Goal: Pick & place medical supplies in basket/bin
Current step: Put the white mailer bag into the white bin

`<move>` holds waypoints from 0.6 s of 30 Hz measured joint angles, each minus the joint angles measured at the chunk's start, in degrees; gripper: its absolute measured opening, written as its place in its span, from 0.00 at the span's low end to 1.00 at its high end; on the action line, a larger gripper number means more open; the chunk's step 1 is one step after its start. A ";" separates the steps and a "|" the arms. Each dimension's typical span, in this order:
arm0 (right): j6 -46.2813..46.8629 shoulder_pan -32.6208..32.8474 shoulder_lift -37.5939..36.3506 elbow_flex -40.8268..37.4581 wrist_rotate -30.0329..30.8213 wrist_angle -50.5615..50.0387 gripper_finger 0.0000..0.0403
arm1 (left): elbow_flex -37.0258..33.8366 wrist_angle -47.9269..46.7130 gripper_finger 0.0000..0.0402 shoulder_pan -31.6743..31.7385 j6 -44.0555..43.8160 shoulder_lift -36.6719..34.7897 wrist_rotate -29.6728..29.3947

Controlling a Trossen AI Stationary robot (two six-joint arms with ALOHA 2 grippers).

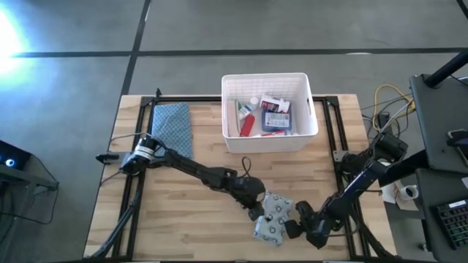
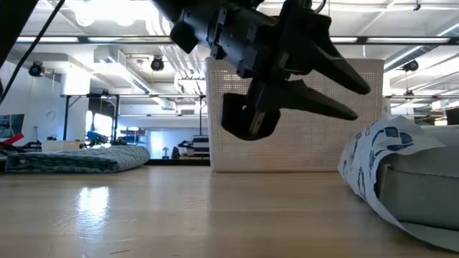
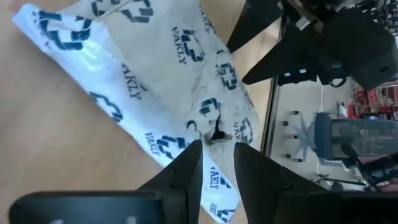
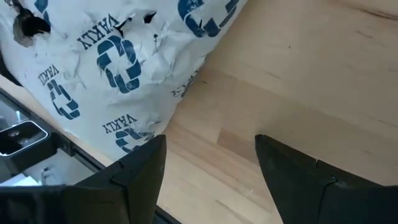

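Between the two grippers lies a white pouch (image 1: 273,217) printed with blue recycling marks and the word VAKLY; its film is crumpled and wrinkled, and it has a small dark tear just in front of the left fingers (image 3: 186,168). The left gripper (image 1: 256,212) has its fingertips close together with only a narrow gap, and they point at the torn spot on the pouch; it is not clear if they touch the film, and they do not hold it. The right gripper (image 1: 295,225) is open, its two fingers (image 4: 140,168) spread wide over bare wood, with the pouch edge just beyond the fingertips and a little to one side. In the high view the pouch rests on the table (image 1: 183,219) near the front edge, the left gripper at its left side and the right gripper at its right side. In the low view the pouch (image 2: 391,175) looks puffed and thick, its edge curling up off the wood. The left arm reaches from the table's left side diagonally to the pouch, stretched long and low. The right arm comes from the right edge and bends down toward the front. Well apart from the fingers, at the far side, stands the bin (image 1: 268,111), with boxes, tubes and a bottle inside. A cloth (image 1: 172,128) lies at the far left.
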 joint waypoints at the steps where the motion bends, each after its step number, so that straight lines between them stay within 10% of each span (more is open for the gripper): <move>1: 0.01 -0.07 0.02 -0.03 0.23 0.12 0.61 | 0.20 -0.02 0.18 -0.06 0.04 0.05 -0.07; 18: -3.07 -2.54 -0.40 1.41 8.89 0.13 0.61 | -1.97 0.62 0.18 -0.36 1.84 3.74 -0.43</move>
